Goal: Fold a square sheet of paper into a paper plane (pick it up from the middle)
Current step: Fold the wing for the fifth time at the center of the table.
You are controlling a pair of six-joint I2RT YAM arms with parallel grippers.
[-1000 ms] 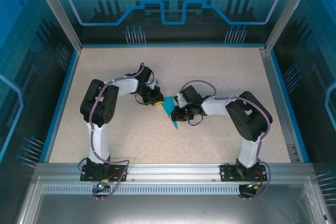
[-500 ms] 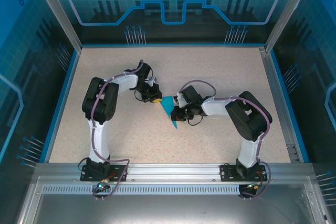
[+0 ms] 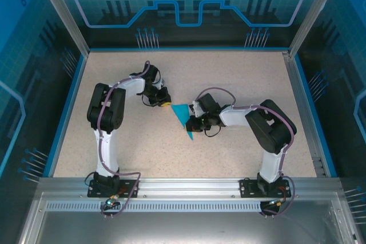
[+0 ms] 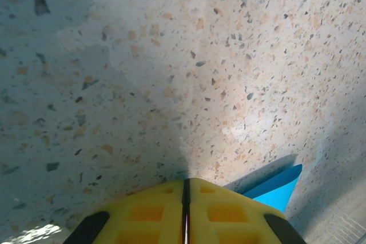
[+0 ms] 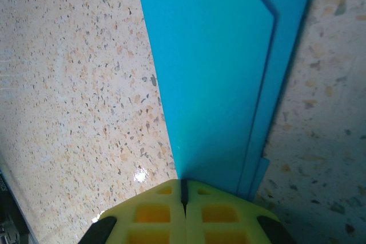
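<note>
The paper plane [image 3: 184,119] lies flat mid-table as a slim teal-blue dart, its point toward the near edge. In the right wrist view the paper plane [image 5: 217,72] shows layered folded edges running under my yellow fingertips. My right gripper [image 3: 191,123] [image 5: 183,182] is shut, its tips down on the plane's left edge; I see no paper between the jaws. My left gripper [image 3: 165,105] [image 4: 186,184] is slightly open with nothing in it, just left of the plane's wide end and apart from it. One corner of the paper plane [image 4: 277,191] pokes in at the lower right of the left wrist view.
The speckled table [image 3: 240,78] is bounded by a blue rim and clear enclosure walls [image 3: 63,84]. A metal rail [image 3: 189,184] with both arm bases runs along the near edge.
My left gripper has drawn back to the left and slightly away, off the plane's wide end. The right gripper and the plane have stayed put.
</note>
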